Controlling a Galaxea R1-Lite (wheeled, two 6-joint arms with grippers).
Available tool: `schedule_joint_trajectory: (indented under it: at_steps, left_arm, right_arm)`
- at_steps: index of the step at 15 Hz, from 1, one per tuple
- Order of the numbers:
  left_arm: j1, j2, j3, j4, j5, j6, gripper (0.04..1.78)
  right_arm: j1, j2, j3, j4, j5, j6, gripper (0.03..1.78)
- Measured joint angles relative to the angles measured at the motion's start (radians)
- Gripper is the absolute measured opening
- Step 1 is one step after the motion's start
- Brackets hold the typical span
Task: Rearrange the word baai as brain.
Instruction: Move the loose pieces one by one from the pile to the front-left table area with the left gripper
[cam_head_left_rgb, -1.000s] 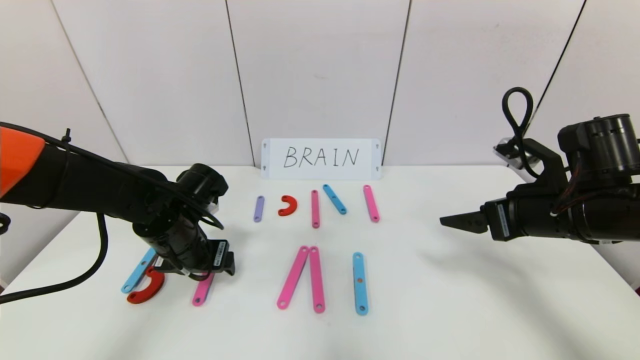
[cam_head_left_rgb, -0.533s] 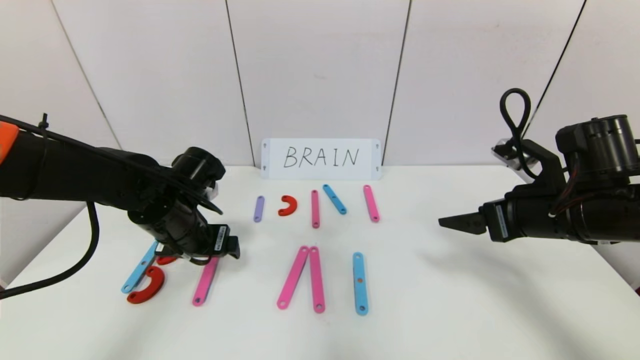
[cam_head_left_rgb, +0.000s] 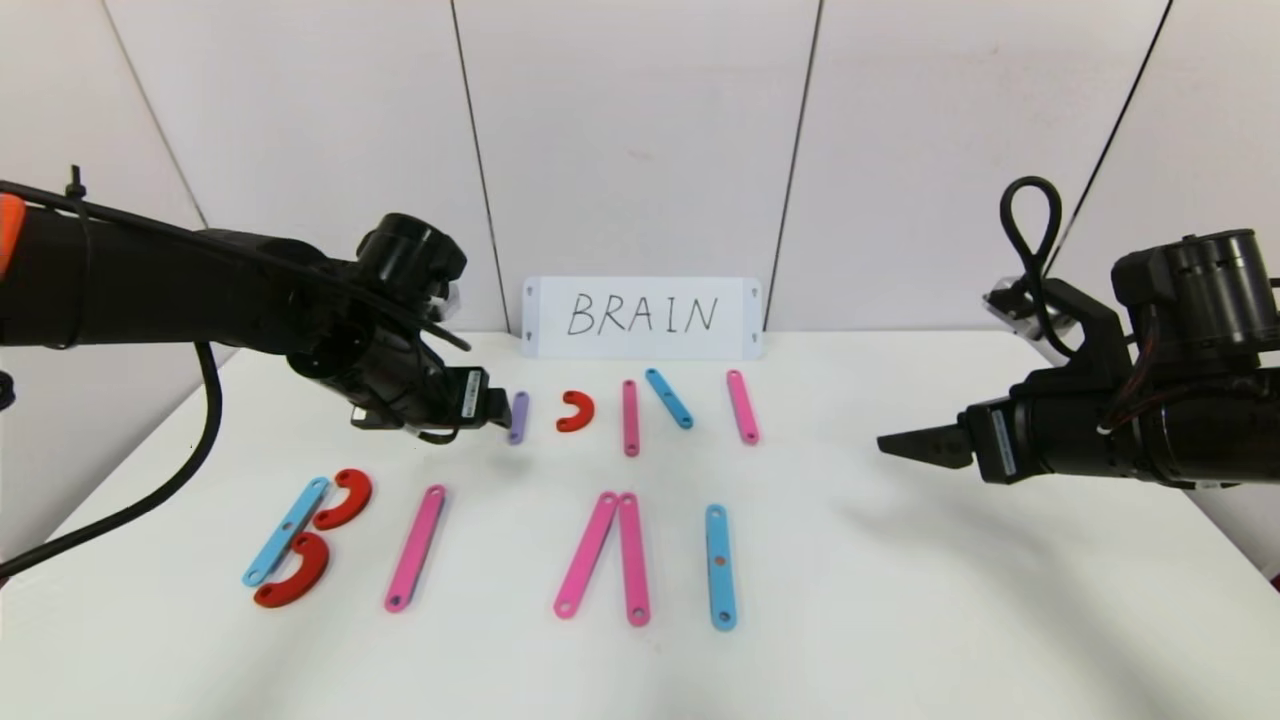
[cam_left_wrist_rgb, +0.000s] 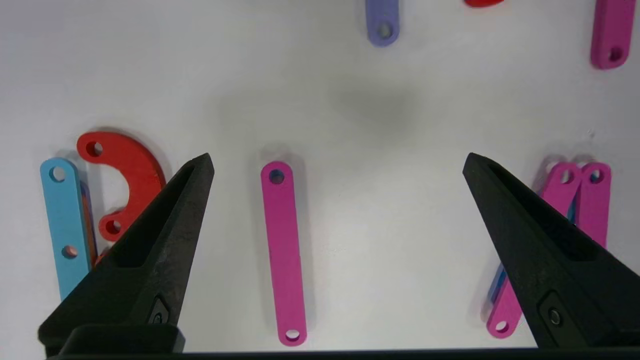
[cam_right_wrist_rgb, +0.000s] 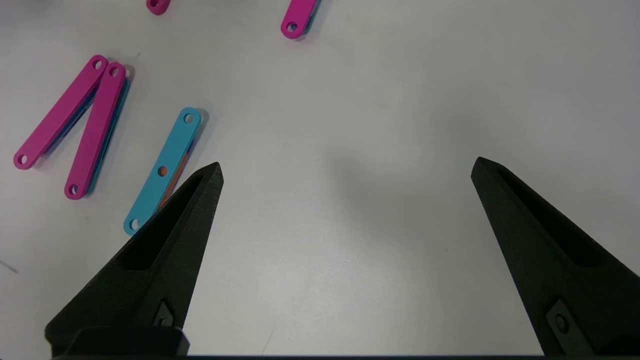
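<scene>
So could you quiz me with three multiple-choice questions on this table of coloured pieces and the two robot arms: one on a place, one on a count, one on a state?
1. Where does the purple strip lie?
A. Back row, just left of the small red curve
B. Front row, beside the blue strip
C. On top of the white card

2. How many red curves lie on the table?
A. One
B. Three
C. Five

3. How is the left gripper?
A. Shut on a pink strip
B. Open, holding nothing
C. Shut on a red curve

Answers:
1 A: it is at the back row's left end.
2 B: two by the front-left blue strip, one at the back.
3 B: its fingers stand wide apart above the table.
</scene>
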Motion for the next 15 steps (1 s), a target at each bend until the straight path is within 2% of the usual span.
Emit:
schedule_joint_trajectory:
  at_steps: [8, 15]
  left_arm:
    - [-0.066, 0.143, -0.201, -0.067, 0.07, 0.029, 1.74]
    - [-0.115, 0.294, -0.326, -0.072, 0.074, 0.08, 1.74]
  right_arm:
    - [-0.009, -0.002, -0.007, -0.001, 0.0, 0.007, 1.74]
    - [-0.02, 0.001, -0.015, -0.002, 0.001, 0.011, 1.74]
